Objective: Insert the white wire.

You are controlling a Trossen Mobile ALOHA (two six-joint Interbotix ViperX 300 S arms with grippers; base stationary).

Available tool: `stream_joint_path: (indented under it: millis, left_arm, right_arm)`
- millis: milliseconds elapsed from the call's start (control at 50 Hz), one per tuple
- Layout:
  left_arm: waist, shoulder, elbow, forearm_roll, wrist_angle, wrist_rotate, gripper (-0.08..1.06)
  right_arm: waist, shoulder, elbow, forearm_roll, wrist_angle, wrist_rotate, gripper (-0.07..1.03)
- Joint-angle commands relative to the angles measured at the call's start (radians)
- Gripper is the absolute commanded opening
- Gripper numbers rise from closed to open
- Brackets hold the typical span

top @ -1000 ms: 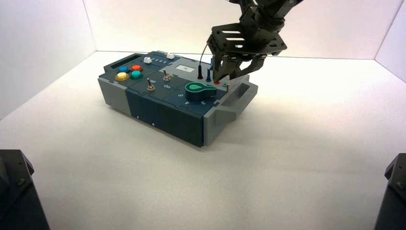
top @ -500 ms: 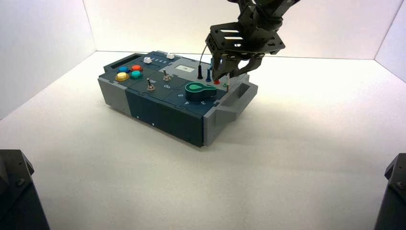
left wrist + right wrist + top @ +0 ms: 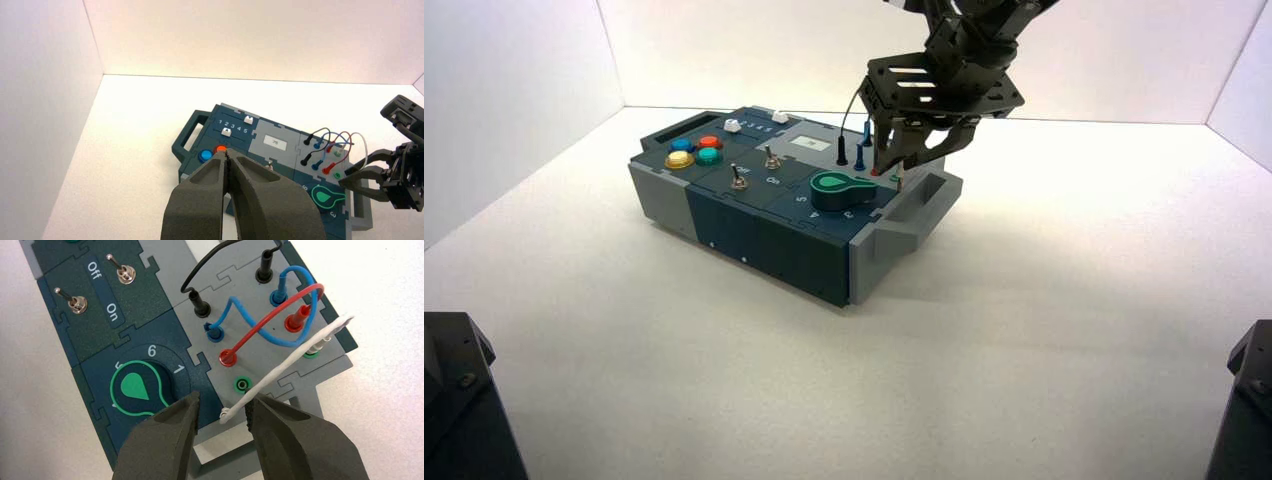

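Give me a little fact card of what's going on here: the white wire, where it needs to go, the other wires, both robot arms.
white wire: one end loose, other end in a green-ringed socket
empty socket: green-ringed, nearest the loose end
other wires: black, blue, red, both ends plugged
right gripper: open around the loose end
left gripper: idle, left of the wires

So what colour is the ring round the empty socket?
The ring is green; the right wrist view shows it best.
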Motion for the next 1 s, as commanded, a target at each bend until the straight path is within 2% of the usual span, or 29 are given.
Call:
stream_joint_path:
  millis: [20,240,300,360,420,520,800,1000]
  left_arm:
    - [0.008,0.008,-0.012,0.000,-0.012,0.002,-0.03]
    - [0.011,0.008,-0.012,0.002,-0.012,0.002,-0.03]
    - [0.012,0.008,-0.012,0.002,-0.012,0.002,-0.03]
    - [0.014,0.008,-0.012,0.000,-0.014,0.002,-0.03]
    - [0.014,0.008,-0.012,0.000,-0.014,0.002,-0.03]
    - [0.015,0.005,-0.012,0.002,-0.015,0.002,-0.03]
    - [0.023,0.003,-0.012,0.000,-0.015,0.002,-0.03]
    - [0.025,0.003,-0.012,0.002,-0.015,0.002,-0.03]
  right_arm:
    - [-0.005,-0.012,-0.023,-0.002,-0.002,0.003,0.47]
    - [-0.005,-0.006,-0.028,-0.002,0.006,0.003,0.37]
    - [-0.006,0.002,-0.032,-0.002,0.012,0.005,0.30]
    - [-0.014,0.011,-0.037,-0.002,0.028,0.005,0.14]
    - [-0.020,0.018,-0.041,-0.002,0.038,0.005,0.06]
    - [-0.025,0.023,-0.043,-0.002,0.044,0.005,-0.03]
    - [-0.029,0.017,-0.044,-0.003,0.040,0.005,-0.03]
    - [-0.034,0.009,-0.055,-0.020,0.038,0.003,-0.03]
